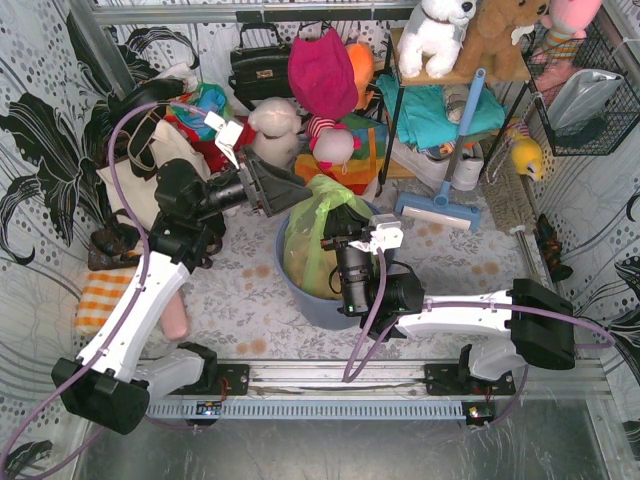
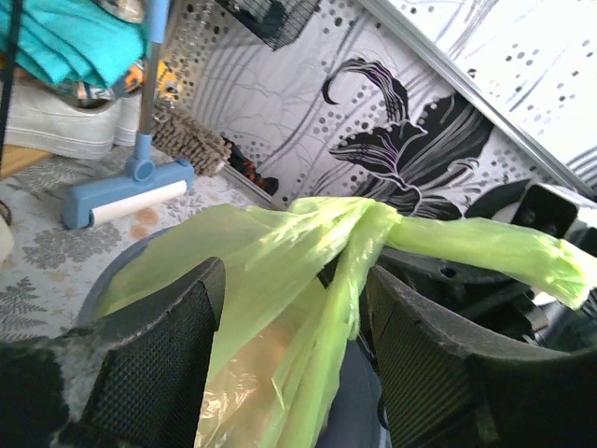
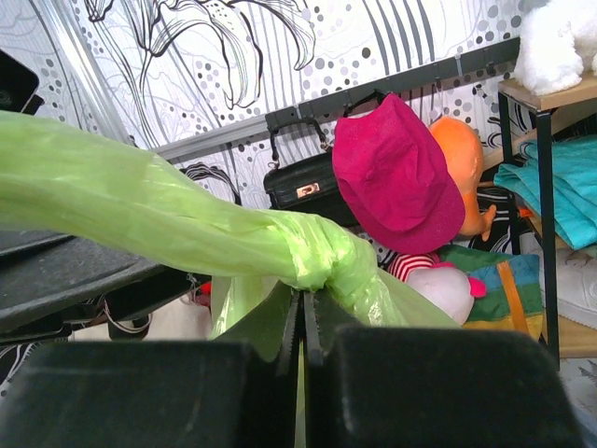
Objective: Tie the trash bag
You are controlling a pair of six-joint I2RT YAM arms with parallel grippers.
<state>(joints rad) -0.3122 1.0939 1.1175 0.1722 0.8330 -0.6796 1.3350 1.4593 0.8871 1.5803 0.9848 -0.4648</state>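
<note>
The lime-green trash bag (image 1: pixel 312 232) sits in a round blue bin (image 1: pixel 300 292) at the table's middle, with brown paper showing through it (image 2: pixel 252 364). Its top is pulled into twisted strands that meet in a knot-like bunch (image 3: pixel 322 250). My right gripper (image 3: pixel 301 322) is shut on a thin fold of the bag just under that bunch; in the top view it (image 1: pixel 337 225) reaches in over the bin. My left gripper (image 2: pixel 294 350) is open wide, with its fingers (image 2: pixel 159 359) either side of the bag's strands (image 2: pixel 354 243); in the top view it (image 1: pixel 283 195) is at the bin's far left rim.
A blue-handled floor roller (image 1: pixel 440 208) lies right of the bin. Behind are a pink hat (image 1: pixel 322 68), a black handbag (image 1: pixel 258 65), plush toys (image 1: pixel 278 128), a cream tote (image 1: pixel 150 165) and a shelf with teal cloth (image 1: pixel 435 108). A wire basket (image 1: pixel 585 95) hangs at right.
</note>
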